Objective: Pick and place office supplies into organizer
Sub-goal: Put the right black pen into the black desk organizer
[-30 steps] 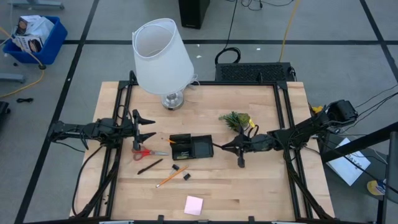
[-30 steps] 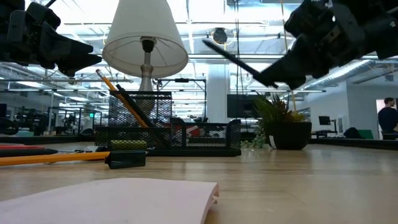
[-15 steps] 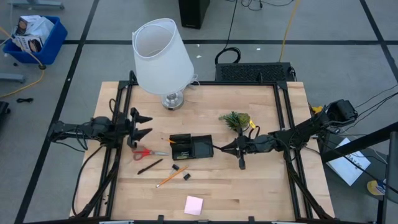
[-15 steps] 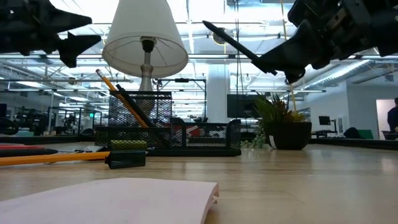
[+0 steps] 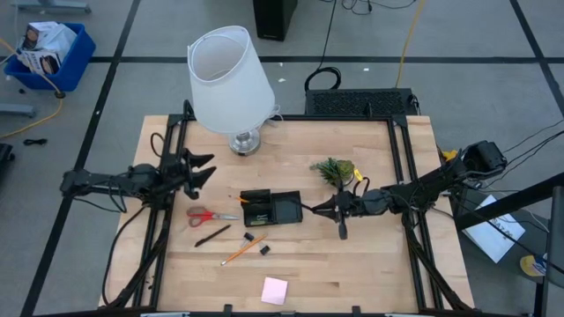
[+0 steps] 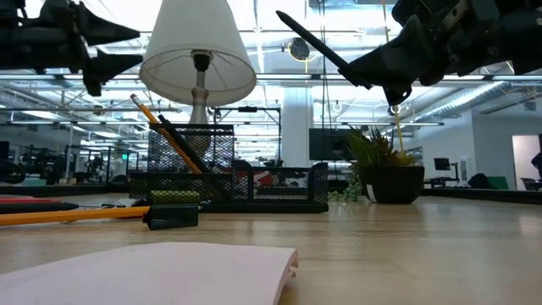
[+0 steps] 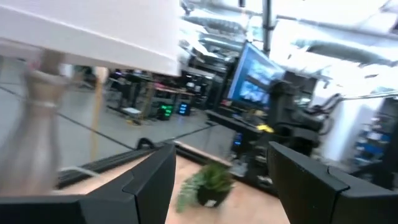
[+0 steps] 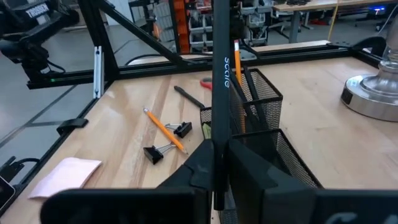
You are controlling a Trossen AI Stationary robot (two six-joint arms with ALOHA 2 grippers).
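Right gripper [image 8: 214,180] clenched on thin black pen [image 8: 219,68], held above table just beside black wire-mesh organizer [image 8: 258,118] at table centre
Judgement: align pen tip over tall cup compartment, tilt upright, lower before letting go
Pen barrel reads "scale", roughly
Left gripper [image 5: 196,168] spread, empty, moving near white lamp [image 5: 227,79]

scissors [image 5: 210,215] left of organizer [image 5: 272,208], plant [image 5: 335,170] right
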